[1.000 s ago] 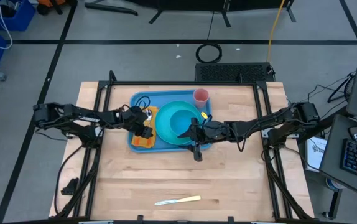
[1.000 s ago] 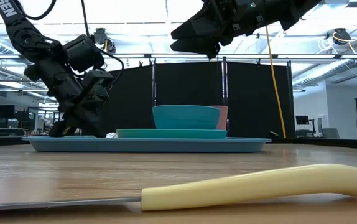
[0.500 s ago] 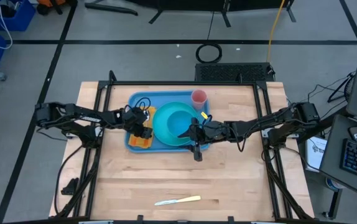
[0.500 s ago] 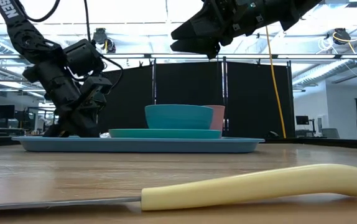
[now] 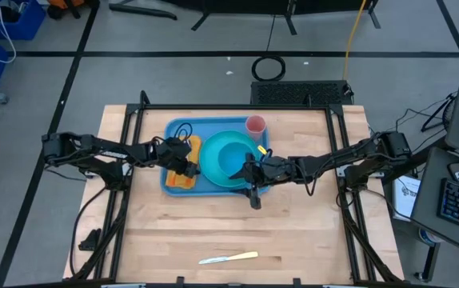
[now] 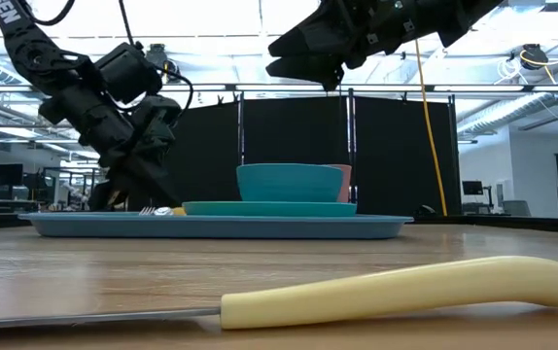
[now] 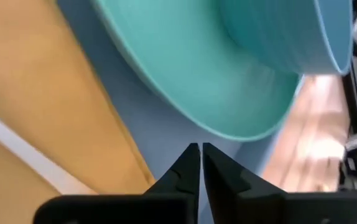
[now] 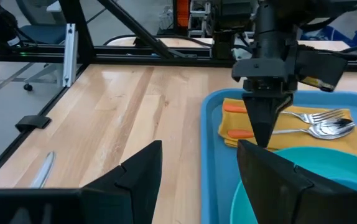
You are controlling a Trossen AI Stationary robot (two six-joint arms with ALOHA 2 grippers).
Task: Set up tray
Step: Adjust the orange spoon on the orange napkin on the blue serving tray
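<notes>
Flat on table, tray (image 5: 175,128), long axis running left to right

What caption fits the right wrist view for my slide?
Left gripper poised, fingers nearly shut, over orange napkin with fork and spoon on the tray.

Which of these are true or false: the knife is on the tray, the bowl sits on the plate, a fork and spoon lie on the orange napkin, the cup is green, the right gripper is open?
1. The knife is on the tray. False: it lies on the table, apart from the tray.
2. The bowl sits on the plate. True.
3. A fork and spoon lie on the orange napkin. True.
4. The cup is green. False: pink.
5. The right gripper is open. True.
</notes>
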